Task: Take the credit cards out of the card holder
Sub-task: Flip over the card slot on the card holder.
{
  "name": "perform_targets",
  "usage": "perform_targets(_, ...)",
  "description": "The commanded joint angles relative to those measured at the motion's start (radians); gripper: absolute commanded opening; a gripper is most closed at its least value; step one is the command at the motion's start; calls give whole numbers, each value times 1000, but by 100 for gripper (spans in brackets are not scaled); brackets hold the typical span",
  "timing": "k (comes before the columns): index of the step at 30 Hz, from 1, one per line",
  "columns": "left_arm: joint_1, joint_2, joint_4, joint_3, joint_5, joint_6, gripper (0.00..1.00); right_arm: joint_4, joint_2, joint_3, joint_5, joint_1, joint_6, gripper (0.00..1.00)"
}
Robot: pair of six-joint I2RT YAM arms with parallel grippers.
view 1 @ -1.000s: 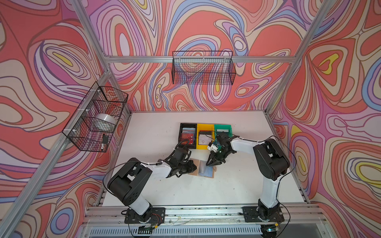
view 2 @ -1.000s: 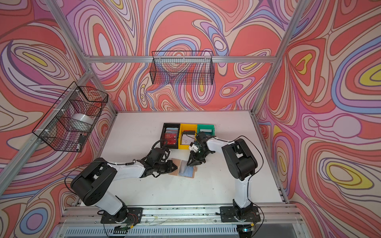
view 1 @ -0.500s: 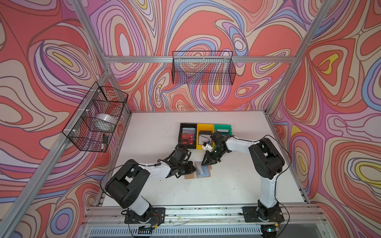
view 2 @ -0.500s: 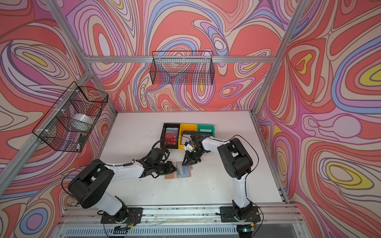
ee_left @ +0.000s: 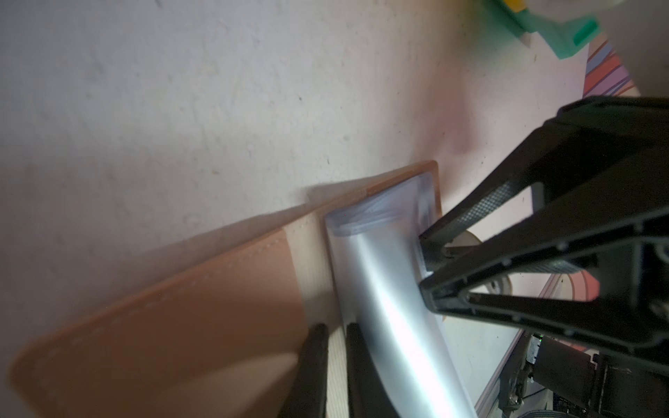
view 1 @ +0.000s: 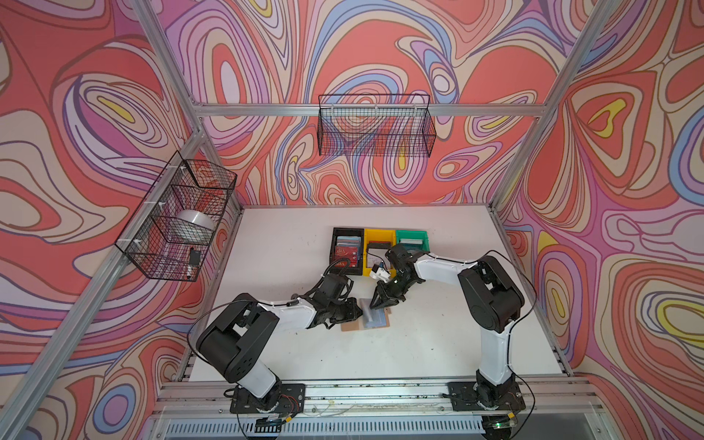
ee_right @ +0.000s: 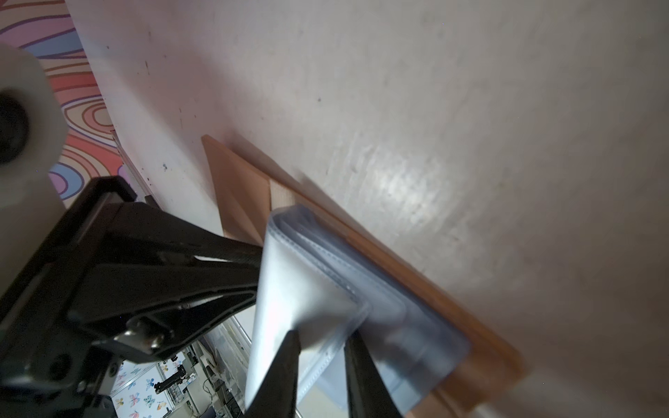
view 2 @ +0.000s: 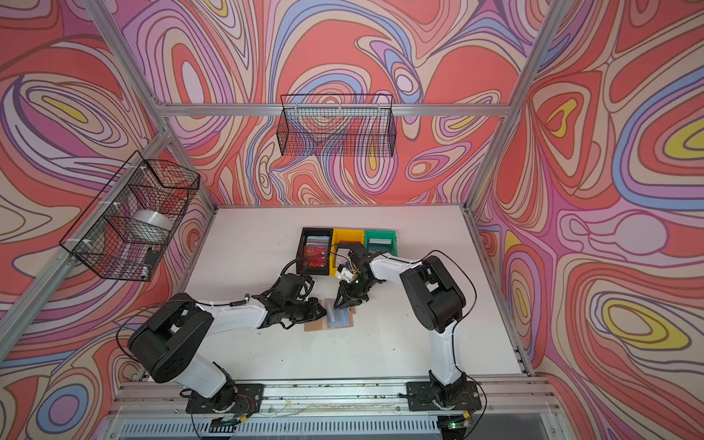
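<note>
Mid-table, the card holder (view 1: 375,322) lay open and flat, one clear sleeve (ee_left: 380,289) standing up from it in a curve. The left gripper (view 1: 358,310) came in from the left, tips on the holder's lining just beside the sleeve's root. Its fingers (ee_left: 318,347) were a sliver apart, and whether they pinched anything could not be told. The right gripper (view 1: 375,304), reaching from the far right, had the sleeve's free edge between its parted fingers. Farther back, credit cards (view 1: 348,251) lay in the black bin (view 1: 334,247), well apart from both grippers.
</note>
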Motion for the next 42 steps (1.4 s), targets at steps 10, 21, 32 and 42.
perform_targets(10, 0, -117, -183, 25, -43, 38, 16, 41, 18, 28, -73, 24, 6, 26)
perform_targets(21, 35, -369, -419, 49, -135, 76, 17, 8, 74, 105, -97, 53, -17, 26)
perform_targets(32, 40, -345, -341, -17, -110, 28, 16, -41, 80, 139, -134, 131, -40, 27)
perform_targets(42, 70, -561, -468, -73, -182, 15, 18, 25, 140, 135, -215, 166, -15, 30)
